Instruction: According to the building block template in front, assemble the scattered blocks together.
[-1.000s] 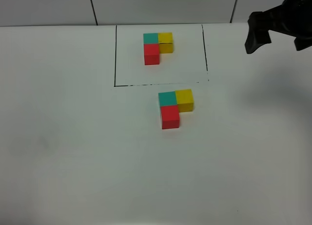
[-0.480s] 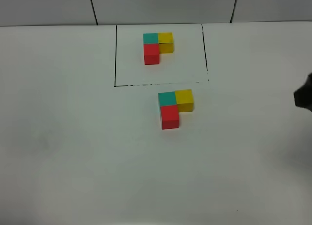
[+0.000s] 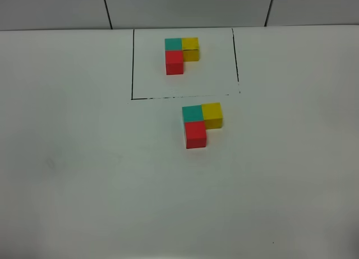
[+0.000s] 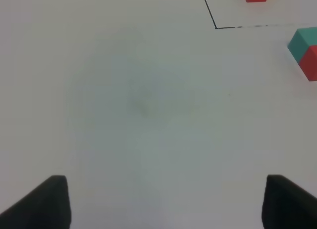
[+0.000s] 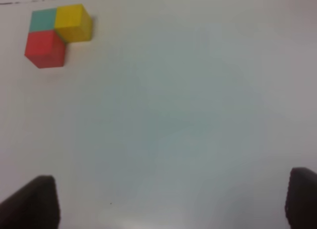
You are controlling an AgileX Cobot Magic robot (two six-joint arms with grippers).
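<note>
With the right arm now withdrawn from the overhead view, both end effectors (image 4: 161, 201) (image 5: 171, 201) hang apart and empty, while the loose blocks (image 3: 200, 124) match the template (image 3: 181, 55), indicating completion.

My left claw (image 4: 163, 201) hangs above the surface with its 2 fingers spread wide, gripping nothing. My right claw (image 5: 171, 201) hangs likewise, 2 fingers wide apart and empty.

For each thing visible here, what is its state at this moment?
building block template: joined L-shaped trio inside the black outline.
scattered blocks: teal, yellow and red joined in the same L, just outside the outline.
left end effector: open, empty, above bare table.
right end effector: open, empty.
</note>
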